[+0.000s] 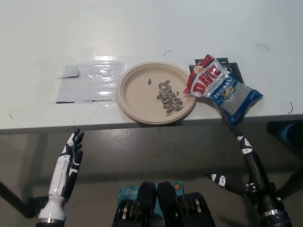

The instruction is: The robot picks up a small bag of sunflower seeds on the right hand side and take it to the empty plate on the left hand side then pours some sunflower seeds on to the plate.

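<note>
Right hand [247, 172], black, sits below the table edge at lower right, off the table entirely; fingers [243, 144] spread apart, one pointing up toward the table edge, another out to the side, nothing grasped. Left hand [67, 163], white, hangs at lower left, also below the table edge, fingers extended and slightly apart, empty.

White table [142, 28] carries the task items. Sunflower seed bag [221, 90], red-and-blue with a clear lower panel, lies flat on the table's right part, its red top end touching or just overlapping the plate's right rim, its lower corner reaching over the near table edge just above the right hand's raised finger. Bag rests partly on a dark square mat [233, 68], visible at its upper side.

Beige paper plate [142, 94] sits near the table's front edge, about mid-table. Pile of sunflower seeds [169, 100] lies on the plate's right half, toward the bag; one stray seed [149, 81] lies apart, up and left of the pile.

Clear plastic sheet [87, 82], glare on it, lies flat just left of the plate.
</note>
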